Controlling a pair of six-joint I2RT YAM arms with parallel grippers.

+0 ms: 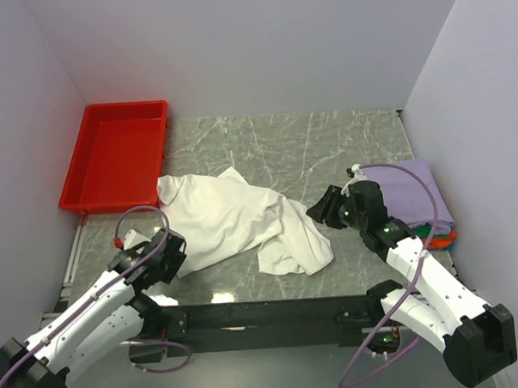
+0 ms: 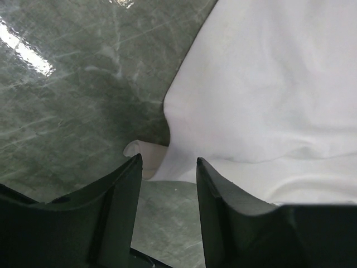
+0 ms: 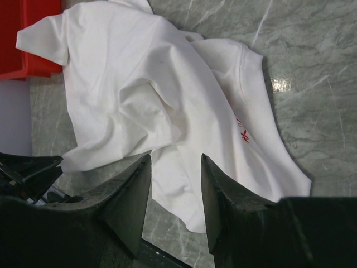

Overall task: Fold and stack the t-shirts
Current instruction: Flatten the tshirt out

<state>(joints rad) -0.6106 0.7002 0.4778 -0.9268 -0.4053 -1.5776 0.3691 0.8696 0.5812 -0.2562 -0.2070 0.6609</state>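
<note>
The left gripper (image 2: 168, 161) has its two dark jaws spread, with nothing between them. Just ahead of the gap lies the near edge of the large white cotton t-shirt (image 2: 268, 100). A small rolled bit of its hem sits just beyond the left jaw tip, and the main body of the cloth spreads ahead and to the right of the right jaw. The glossy grey-green marble tabletop (image 2: 72, 84) shows ahead and to the left.

The right gripper (image 3: 175, 157) also has its jaws apart and holds nothing. The same crumpled white shirt lies ahead of both jaws, its lower edge showing through the gap, though I cannot tell whether the tips touch it. A sliver of red script print (image 3: 242, 131) shows at a fold ahead of the right jaw. The rigid red plastic tray (image 3: 33, 33) lies far ahead to the left, with one sleeve reaching its edge.

In the overhead view, a folded lavender t-shirt (image 1: 405, 188) lies behind the right gripper, on top of a stack of folded t-shirts with teal, green and orange edges (image 1: 440, 235).
</note>
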